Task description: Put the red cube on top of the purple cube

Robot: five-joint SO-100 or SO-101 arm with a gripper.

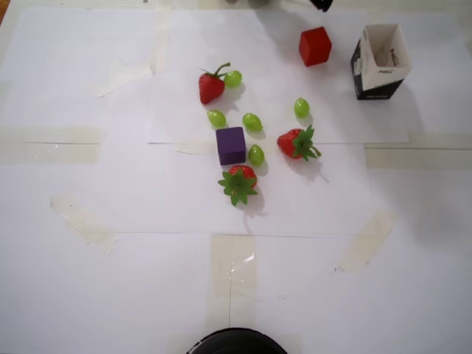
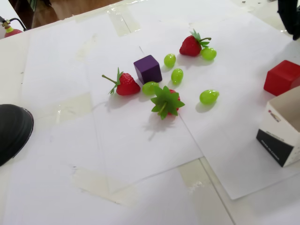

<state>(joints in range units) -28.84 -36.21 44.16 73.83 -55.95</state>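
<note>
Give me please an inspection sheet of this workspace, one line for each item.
Surface: white paper sheets joined with tape.
Job's things: red cube beside the paper box; purple cube apart, nothing on top.
Clutter: three strawberries, five green grapes; one grape right beside the purple cube.
Tool: dark part at the edge, state unclear.
Cables: nothing seen.
Surroundings: black round object at the table edge.
</note>
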